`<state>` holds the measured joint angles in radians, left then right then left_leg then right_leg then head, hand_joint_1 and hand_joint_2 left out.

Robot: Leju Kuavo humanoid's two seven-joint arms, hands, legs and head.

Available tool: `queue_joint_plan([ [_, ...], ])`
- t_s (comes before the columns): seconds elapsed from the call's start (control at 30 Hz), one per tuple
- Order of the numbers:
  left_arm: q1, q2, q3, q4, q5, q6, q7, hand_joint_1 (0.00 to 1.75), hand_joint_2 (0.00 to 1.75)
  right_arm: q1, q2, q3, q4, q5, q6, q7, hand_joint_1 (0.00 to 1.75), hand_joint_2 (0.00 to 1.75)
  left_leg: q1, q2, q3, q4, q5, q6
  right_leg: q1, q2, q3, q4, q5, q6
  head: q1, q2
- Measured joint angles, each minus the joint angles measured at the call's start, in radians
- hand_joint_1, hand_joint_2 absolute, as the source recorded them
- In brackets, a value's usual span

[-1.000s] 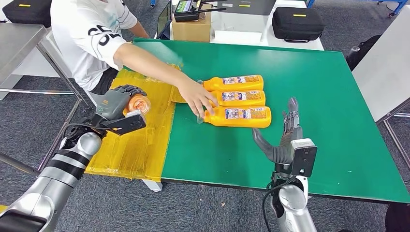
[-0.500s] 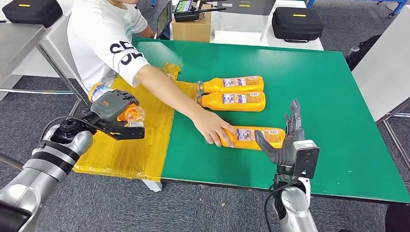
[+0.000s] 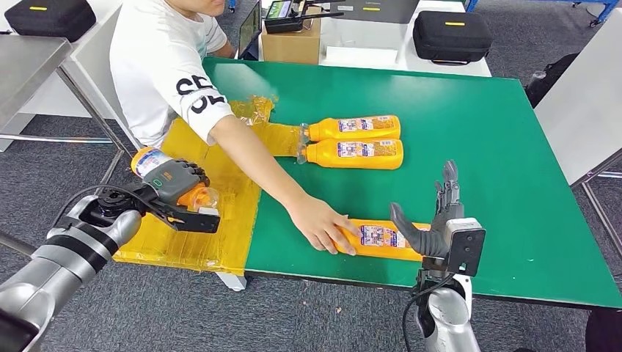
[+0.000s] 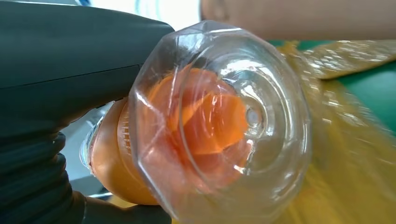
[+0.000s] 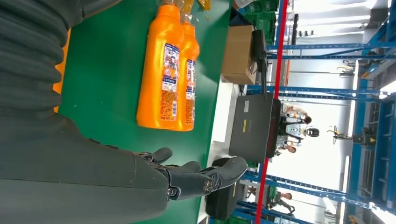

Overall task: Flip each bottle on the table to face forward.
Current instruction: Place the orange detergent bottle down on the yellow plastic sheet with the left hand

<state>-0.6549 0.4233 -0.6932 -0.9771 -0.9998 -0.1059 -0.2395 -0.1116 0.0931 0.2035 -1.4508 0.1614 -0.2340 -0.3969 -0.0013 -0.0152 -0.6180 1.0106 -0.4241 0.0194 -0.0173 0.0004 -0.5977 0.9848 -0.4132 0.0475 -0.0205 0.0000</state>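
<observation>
While a person's hand (image 3: 323,226) rests on the near bottle (image 3: 381,238), collision risk is judged high: bottle lies just beside the right hand (image 3: 434,220), w/ the person's fingers on its neck end, so any reach could strike them or knock the bottle off the close table edge.
Item 2: two far bottles (image 3: 353,139), lying side by side, touching, well beyond the right hand, labels up.
Item 3: held bottle (image 3: 172,180), gripped by the left hand (image 3: 174,178) over the yellow sheet (image 3: 213,220); slip is poss. since only the mid-body is wrapped; clear cap seen in left wrist view.
Right hand: fingers spread, upright, nothing held; contact w/ near bottle cannot be told.
Green table (image 3: 499,147) bears all lying bottles.
</observation>
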Motion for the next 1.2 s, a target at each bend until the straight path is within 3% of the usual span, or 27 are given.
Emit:
queue_joint_plan([
  [0.8,-0.034,-0.023,-0.16,-0.009,0.16,-0.035,-0.094,1.75,1.75,-0.028,0.006,-0.01,0.034,0.001,0.012,-0.011,0.0,1.75,0.0,0.0,0.0,0.0,0.0,0.0,0.0,0.0,0.0,0.0,0.0,0.0,0.0,0.0],
  [1.03,-0.034,-0.078,-0.172,0.044,0.2,-0.016,-0.079,1.75,1.75,-0.048,0.006,-0.008,0.042,0.007,0.019,-0.01,0.0,1.75,0.0,0.0,0.0,0.0,0.0,0.0,0.0,0.0,0.001,0.0,0.0,0.0,0.0,0.0],
  [1.07,-0.033,-0.091,-0.171,0.062,0.203,0.0,-0.068,1.41,1.75,-0.05,0.006,-0.008,0.042,0.009,0.02,-0.01,0.0,1.75,0.0,0.0,0.0,0.0,0.0,0.0,0.0,0.0,0.001,0.0,0.0,0.0,0.0,0.0],
  [1.17,-0.026,-0.139,-0.163,0.128,0.194,0.075,-0.008,0.1,1.75,-0.051,0.006,-0.006,0.042,0.015,0.02,-0.003,0.0,1.75,0.0,0.0,0.0,0.0,0.0,0.0,0.0,0.0,0.001,0.0,0.0,0.0,0.0,0.0],
  [1.2,-0.022,-0.156,-0.157,0.153,0.189,0.1,0.013,0.0,1.75,-0.051,0.007,-0.005,0.042,0.017,0.02,0.0,0.0,1.75,0.0,0.0,0.0,0.0,0.0,0.0,0.0,0.0,0.001,0.0,0.0,0.0,0.0,0.0],
])
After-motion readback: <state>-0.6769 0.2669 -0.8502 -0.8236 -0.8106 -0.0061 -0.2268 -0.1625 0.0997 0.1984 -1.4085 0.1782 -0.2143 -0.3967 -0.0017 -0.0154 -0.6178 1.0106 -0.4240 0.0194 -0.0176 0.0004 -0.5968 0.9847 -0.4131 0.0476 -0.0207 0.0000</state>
